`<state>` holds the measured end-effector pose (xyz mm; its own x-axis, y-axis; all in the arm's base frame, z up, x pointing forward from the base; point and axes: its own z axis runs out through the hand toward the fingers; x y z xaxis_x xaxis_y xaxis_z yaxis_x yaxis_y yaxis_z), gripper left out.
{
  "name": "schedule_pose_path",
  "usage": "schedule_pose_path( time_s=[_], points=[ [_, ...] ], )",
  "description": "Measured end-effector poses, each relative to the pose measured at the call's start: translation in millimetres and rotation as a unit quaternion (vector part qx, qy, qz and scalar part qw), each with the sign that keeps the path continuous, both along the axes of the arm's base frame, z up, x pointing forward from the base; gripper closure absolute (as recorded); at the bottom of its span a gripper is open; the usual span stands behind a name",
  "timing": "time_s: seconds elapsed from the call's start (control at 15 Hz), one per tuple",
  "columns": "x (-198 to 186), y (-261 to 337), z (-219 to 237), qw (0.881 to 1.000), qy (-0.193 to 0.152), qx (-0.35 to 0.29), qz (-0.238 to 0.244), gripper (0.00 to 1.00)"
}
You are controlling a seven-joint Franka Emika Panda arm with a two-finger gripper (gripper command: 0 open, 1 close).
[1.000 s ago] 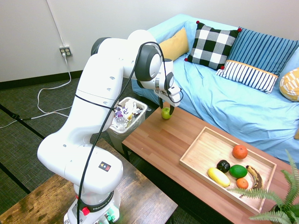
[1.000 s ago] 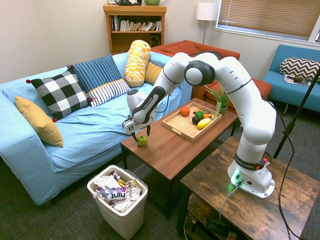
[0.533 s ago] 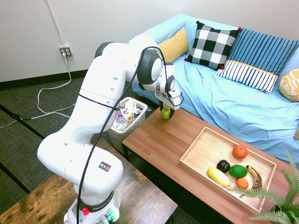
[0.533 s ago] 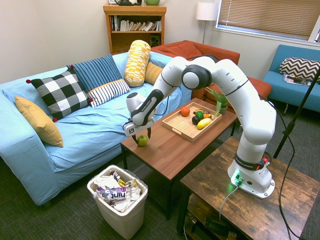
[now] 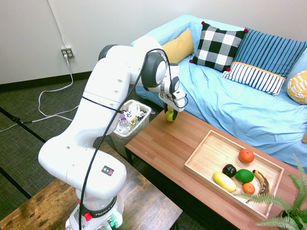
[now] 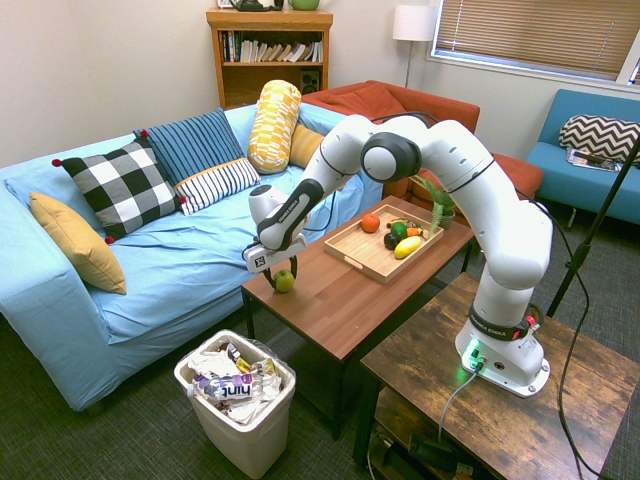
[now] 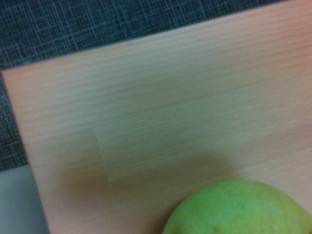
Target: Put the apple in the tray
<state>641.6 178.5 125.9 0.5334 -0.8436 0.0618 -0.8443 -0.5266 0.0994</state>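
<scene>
the apple [image 6: 284,281] sits on the near-sofa corner of the wooden bench [image 5: 168,143], right at its end above the waste bin [image 6: 237,398], and well apart from the tray [image 5: 232,191] at the other end. the pincer [image 6: 281,281] hangs straight down over it with its dark fingers apart, one on each side of the fruit; from these views i cannot tell whether they touch the skin, and nothing shows it clamped. that straddling pose looks like the set-up for a grasp: the fingers bracket the widest part of the round fruit so that it cannot roll off the corner when they come together. the wrist view fits this, with the green top of the apple close under the camera and the bench edge just beyond it.

the tray is a shallow light-wood box lying flat on the bench. its contents are crowded at the end nearest the potted fern [image 5: 283,211]: an orange [image 5: 246,155], a dark round fruit [image 5: 229,170], a green oval fruit [image 5: 244,176], a yellow fruit [image 5: 224,181], a smaller orange fruit [image 5: 248,188] and a browned banana [image 5: 262,181]. the half nearer the arm is bare wood, so there is room to set the apple down. the bin holds crumpled wrappers and papers
</scene>
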Motion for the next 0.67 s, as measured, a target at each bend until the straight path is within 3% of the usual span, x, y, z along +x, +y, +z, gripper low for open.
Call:
schedule_pose_path(
  time_s=[0.33, 0.67],
  points=[
    [28, -57, 88, 0.999, -0.035, 0.000, -0.038, 1.00],
    [23, -183, 110, 0.994, -0.033, -0.006, -0.106, 1.00]
  ],
)
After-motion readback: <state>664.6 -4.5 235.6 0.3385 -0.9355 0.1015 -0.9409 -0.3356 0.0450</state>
